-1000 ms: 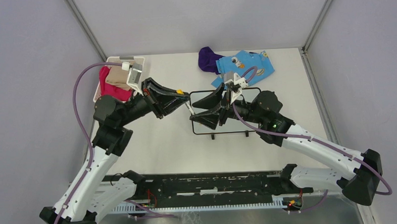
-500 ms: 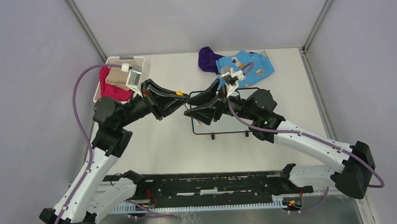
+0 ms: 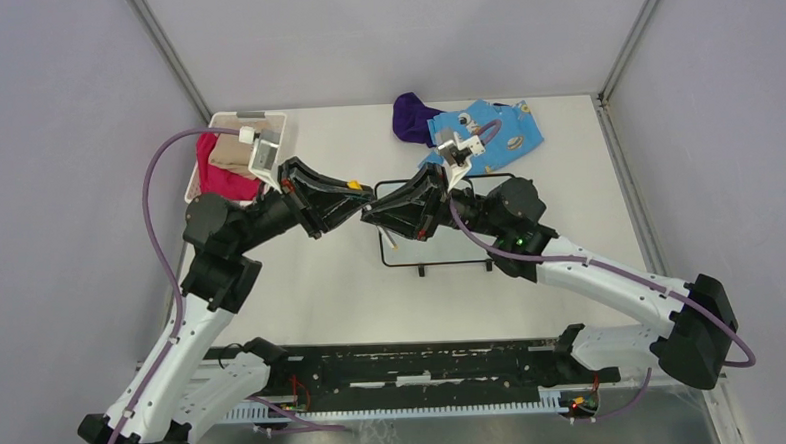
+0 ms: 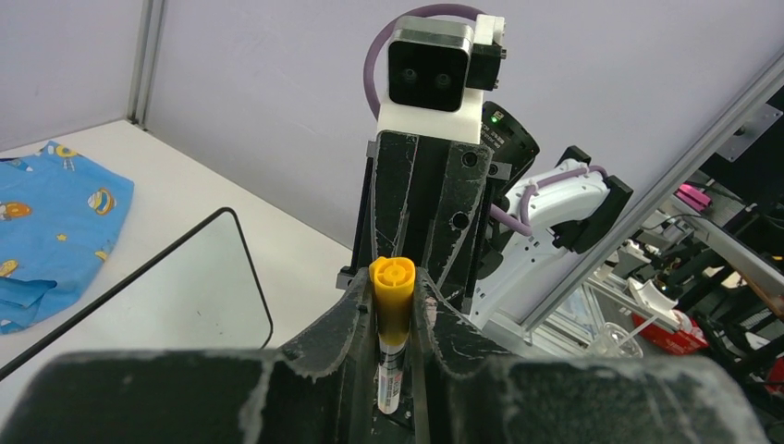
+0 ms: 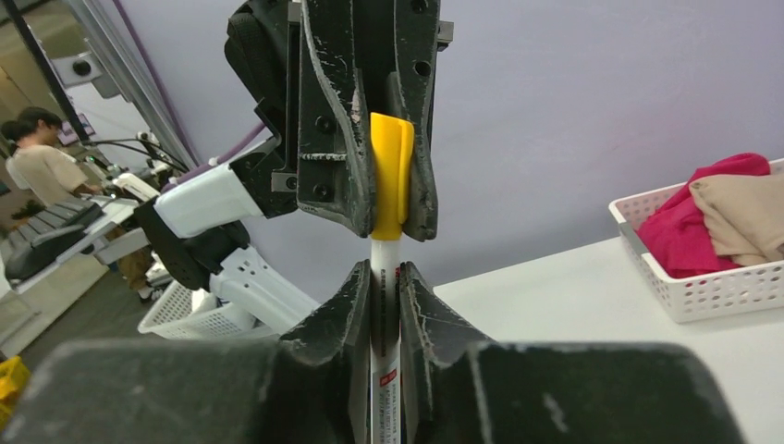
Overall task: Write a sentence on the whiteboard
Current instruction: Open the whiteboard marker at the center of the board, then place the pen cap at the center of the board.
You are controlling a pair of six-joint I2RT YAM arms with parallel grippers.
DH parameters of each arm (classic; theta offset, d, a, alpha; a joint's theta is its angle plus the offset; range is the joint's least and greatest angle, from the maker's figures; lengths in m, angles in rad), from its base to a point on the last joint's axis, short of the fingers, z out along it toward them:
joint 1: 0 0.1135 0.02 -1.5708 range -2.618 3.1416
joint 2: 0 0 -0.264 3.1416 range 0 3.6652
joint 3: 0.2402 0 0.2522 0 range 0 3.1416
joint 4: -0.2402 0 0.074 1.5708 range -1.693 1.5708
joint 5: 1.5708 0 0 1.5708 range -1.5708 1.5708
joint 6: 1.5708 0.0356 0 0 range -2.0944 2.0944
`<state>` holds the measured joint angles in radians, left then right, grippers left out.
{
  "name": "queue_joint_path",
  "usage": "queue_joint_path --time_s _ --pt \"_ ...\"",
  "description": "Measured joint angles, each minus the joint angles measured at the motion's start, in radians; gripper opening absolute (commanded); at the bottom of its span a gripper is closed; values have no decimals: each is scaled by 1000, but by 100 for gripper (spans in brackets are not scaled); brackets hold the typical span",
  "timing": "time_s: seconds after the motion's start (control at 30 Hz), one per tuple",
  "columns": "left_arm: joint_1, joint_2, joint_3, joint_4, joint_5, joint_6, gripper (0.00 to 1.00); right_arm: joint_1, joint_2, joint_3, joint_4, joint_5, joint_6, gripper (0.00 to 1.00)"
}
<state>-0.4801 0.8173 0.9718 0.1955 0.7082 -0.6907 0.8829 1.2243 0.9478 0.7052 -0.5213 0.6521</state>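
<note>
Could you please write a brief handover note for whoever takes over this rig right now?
Left gripper: shut on the yellow marker cap.
Right gripper: shut on the white marker barrel; the cap is still fitted.
Both meet at one edge of the small black-framed whiteboard.
Done: marker in hand.
Left: uncap, then write the sentence; none shows on the board's visible part.

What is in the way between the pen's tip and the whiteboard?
The yellow cap is. It covers the writing end of the marker. The left tool pinches the cap and the right tool clamps the white barrel. The whiteboard lies flat under the right tool. Nothing else visible blocks it.
</note>
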Motion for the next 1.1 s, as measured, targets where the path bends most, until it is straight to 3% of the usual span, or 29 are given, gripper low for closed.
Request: queue_joint_path --time_s 0.13,0.53,0.87,1.0,1.1 --pt "0 -2 0 -5 -3 0 2 1 -5 -11 4 -2 -12 0" --pt "-33 -2 -13 -94 -13 -2 2 6 -132 -173 17 60 -74 0" --pt "-5 -46 -15 53 -117 -35 2 -1 -177 -264 -51 56 -84 0" --pt "-5 -53 0 -11 -170 -16 2 -1 -206 -264 -109 83 -133 0" --pt "-5 -65 28 -153 -279 44 2 -1 -257 -264 -212 140 -203 0"
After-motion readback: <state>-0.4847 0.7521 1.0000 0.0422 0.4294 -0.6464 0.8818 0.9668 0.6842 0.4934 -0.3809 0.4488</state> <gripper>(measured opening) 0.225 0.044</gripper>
